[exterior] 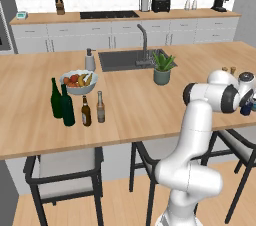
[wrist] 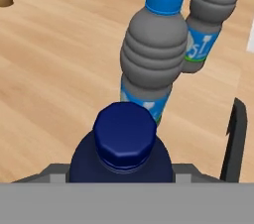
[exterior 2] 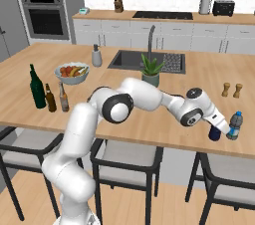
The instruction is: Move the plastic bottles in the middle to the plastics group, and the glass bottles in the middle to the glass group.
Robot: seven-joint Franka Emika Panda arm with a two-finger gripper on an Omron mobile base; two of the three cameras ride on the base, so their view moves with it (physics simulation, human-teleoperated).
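A squat dark blue plastic bottle (wrist: pixel 124 143) sits between the fingers of my gripper (exterior 2: pixel 215 128), which is shut on it at the island's right end, close to the front edge. Whether its base touches the counter I cannot tell. Right beside it stands the plastics group: a grey ribbed water bottle (wrist: pixel 154 64) with a blue cap and a second one (wrist: pixel 208 20) behind it; the right base view shows one bottle (exterior 2: pixel 234 125). Far left, two brown glass bottles (exterior: pixel 86 111) (exterior: pixel 100 107) stand next to the glass group, two tall green bottles (exterior: pixel 67 106).
A fruit bowl (exterior: pixel 78 81), a grey soap dispenser (exterior: pixel 90 60), the sink (exterior: pixel 120 61) and a potted plant (exterior: pixel 163 68) sit mid-island. Two wooden shakers (exterior 2: pixel 232 90) stand behind the water bottles. Dark-framed stools (exterior 2: pixel 221 179) line the island's front edge.
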